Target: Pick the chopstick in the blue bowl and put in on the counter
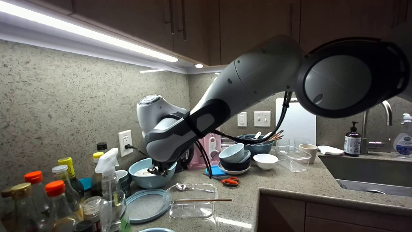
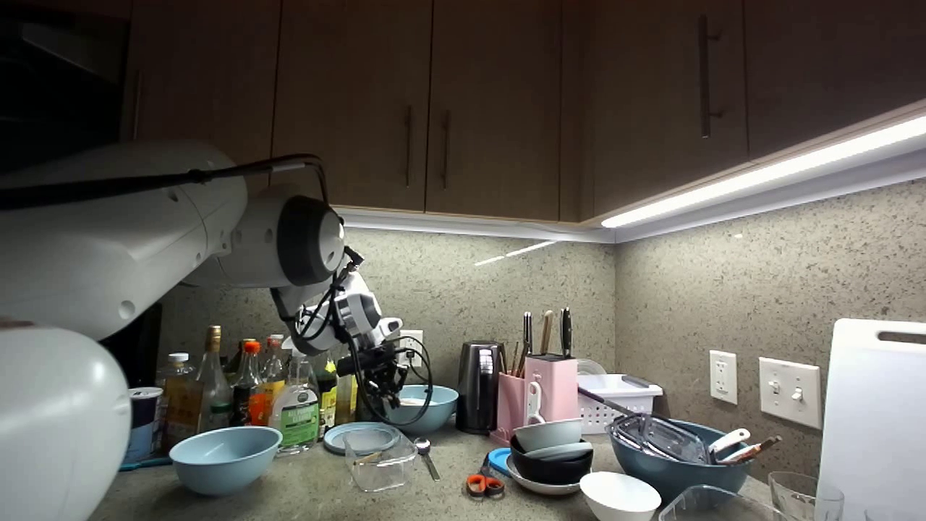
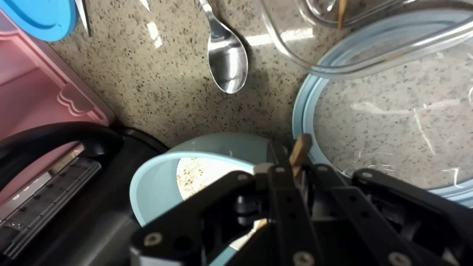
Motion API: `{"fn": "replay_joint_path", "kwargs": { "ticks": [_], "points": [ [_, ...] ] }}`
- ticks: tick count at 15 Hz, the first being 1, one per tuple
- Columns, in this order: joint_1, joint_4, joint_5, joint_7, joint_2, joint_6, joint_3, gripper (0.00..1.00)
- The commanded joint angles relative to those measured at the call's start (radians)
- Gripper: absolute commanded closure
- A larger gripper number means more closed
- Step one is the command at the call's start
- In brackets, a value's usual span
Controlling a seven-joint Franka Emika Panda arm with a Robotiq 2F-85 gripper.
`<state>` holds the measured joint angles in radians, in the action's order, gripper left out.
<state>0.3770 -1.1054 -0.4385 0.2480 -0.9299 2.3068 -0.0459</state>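
The blue bowl (image 1: 151,182) stands in the corner area of the counter (image 1: 241,187), with a white patterned inside, partly hidden by the gripper in the wrist view (image 3: 150,184). It also shows in an exterior view (image 2: 439,414). My gripper (image 3: 292,166) is over the bowl's rim. Its fingers are close together on a wooden chopstick (image 3: 302,144), whose blunt end sticks out beyond the fingertips. A small piece of wood shows lower down over the bowl; the rest is hidden behind the gripper. In an exterior view the gripper (image 1: 159,169) is low over the bowl.
A clear container (image 1: 190,211) with another chopstick (image 1: 219,200) across it and a spoon (image 3: 228,61) lie near the bowl. A blue-rimmed lid (image 1: 146,206) is beside it. A black kettle (image 2: 479,387), pink knife block (image 2: 553,387) and bottles (image 1: 58,199) stand close by.
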Motion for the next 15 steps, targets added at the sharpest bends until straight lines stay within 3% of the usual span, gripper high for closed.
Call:
{"fn": "replay_joint_path", "kwargs": {
  "ticks": [1, 11, 15],
  "points": [
    [0.04, -0.035, -0.025, 0.106, 0.036, -0.014, -0.042, 0.93],
    [0.159, -0.369, -0.041, 0.47, 0.291, -0.021, -0.167, 0.92],
    [0.109, -0.537, 0.004, 0.494, 0.445, -0.089, -0.09, 0.92]
  ]
}}
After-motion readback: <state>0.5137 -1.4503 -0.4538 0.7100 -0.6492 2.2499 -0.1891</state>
